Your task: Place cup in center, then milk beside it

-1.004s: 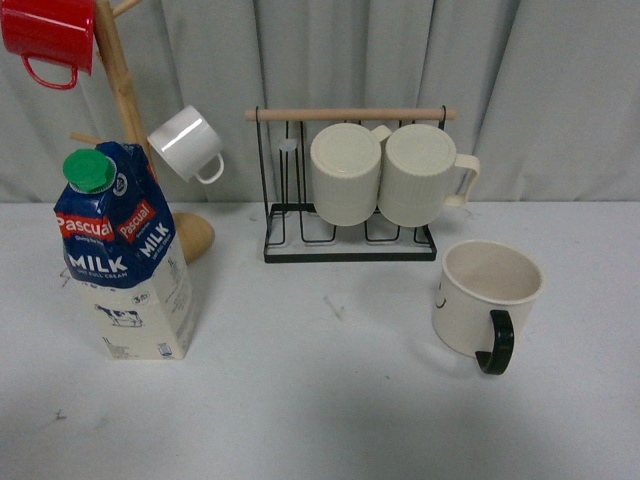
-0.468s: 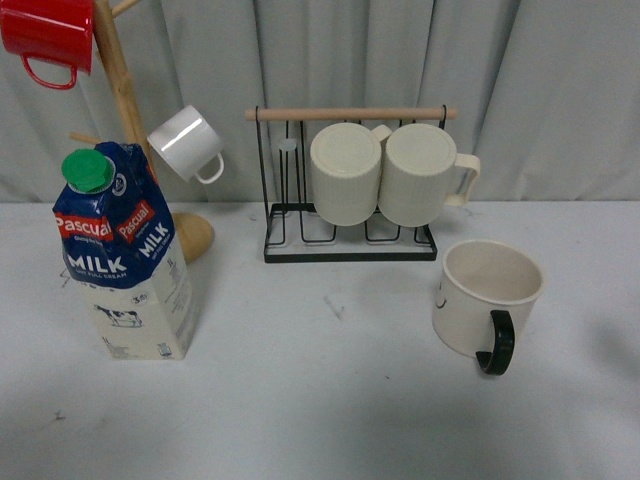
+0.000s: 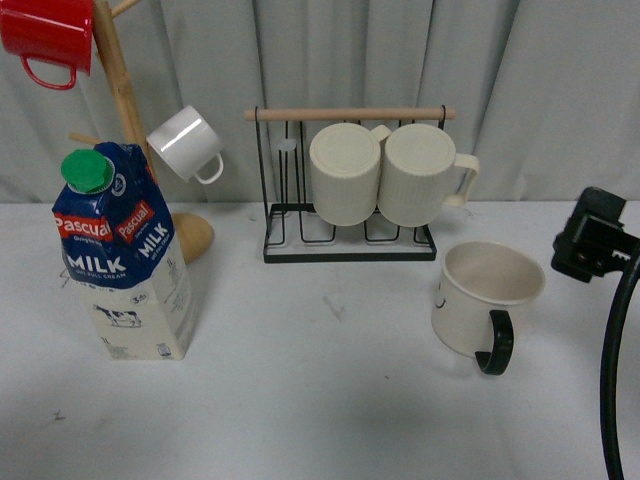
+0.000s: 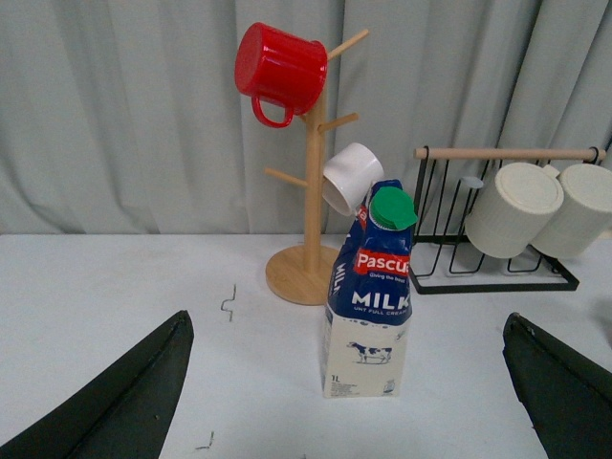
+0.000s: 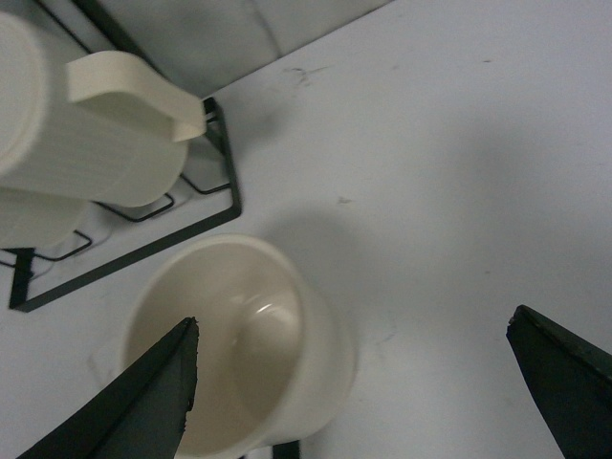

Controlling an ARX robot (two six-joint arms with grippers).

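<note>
The cup [image 3: 485, 295], wide and cream-white with a black handle [image 3: 495, 343], stands upright on the white table [image 3: 330, 400] at the right. The milk [image 3: 125, 260], a blue and cream carton with a green cap, stands upright at the left. My right arm [image 3: 592, 238] hangs just right of the cup. In the right wrist view my right gripper [image 5: 354, 320] is open above the cup [image 5: 229, 344], one finger over its mouth and the other over bare table. My left gripper [image 4: 346, 320] is open and empty, set back from the milk [image 4: 371, 296], which shows between its fingers.
A wooden mug tree [image 3: 125, 110] behind the milk holds a red mug [image 3: 45, 35] and a small white mug [image 3: 185, 143]. A black wire rack [image 3: 350, 245] at the back middle holds two ribbed cream mugs [image 3: 345, 172]. A grey curtain closes the back.
My right arm has come into the front view at the right edge, beside the cup. The cup and the milk have not moved.
</note>
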